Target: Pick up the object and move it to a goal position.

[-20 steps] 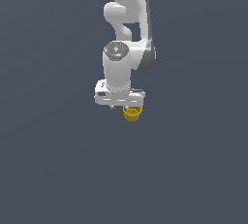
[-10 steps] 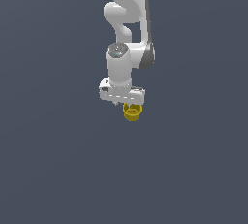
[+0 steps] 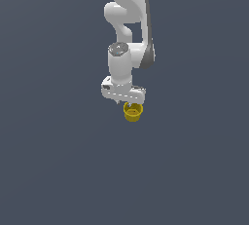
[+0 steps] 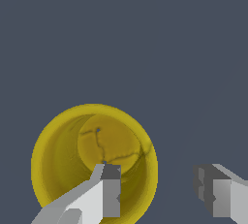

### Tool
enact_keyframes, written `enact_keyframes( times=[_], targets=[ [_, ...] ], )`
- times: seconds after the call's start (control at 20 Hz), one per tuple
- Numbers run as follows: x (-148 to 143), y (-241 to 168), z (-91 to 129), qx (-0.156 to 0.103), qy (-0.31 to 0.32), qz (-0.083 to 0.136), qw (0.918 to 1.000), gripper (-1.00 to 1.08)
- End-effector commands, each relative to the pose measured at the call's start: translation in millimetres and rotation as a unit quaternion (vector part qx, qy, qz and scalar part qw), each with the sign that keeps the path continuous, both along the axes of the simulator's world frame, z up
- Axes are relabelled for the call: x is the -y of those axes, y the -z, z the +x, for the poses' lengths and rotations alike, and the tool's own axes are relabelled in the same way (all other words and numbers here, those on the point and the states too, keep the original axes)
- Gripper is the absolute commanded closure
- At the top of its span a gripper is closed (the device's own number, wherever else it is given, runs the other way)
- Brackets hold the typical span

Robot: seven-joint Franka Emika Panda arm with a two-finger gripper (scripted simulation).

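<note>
The object is a small yellow cup standing upright with its mouth up, just below my white gripper in the exterior view. In the wrist view I look straight down into the cup. My gripper is open. One fingertip reaches over the cup's mouth, and the other fingertip is outside the cup, well apart from its wall. The near side of the rim lies between the two fingers. Nothing is gripped.
A plain dark grey-blue surface fills both views. No other object or edge shows. The white arm rises above the gripper toward the top of the exterior view.
The gripper has shifted slightly toward the exterior view's right, over the cup. The cup has stayed in place.
</note>
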State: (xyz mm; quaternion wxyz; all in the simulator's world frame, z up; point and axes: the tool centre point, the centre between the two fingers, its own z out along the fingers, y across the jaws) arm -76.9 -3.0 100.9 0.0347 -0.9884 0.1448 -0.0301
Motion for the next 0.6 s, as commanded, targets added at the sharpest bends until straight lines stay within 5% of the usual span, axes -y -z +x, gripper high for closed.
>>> enact_keyframes(
  times=[0.0, 0.55],
  targets=[
    [0.0, 0.0, 0.0, 0.000, 0.000, 0.000, 1.0000, -0.20],
    [-1.8, 26.6, 0.4, 0.001, 0.002, 0.000, 1.0000, -0.20]
  ],
)
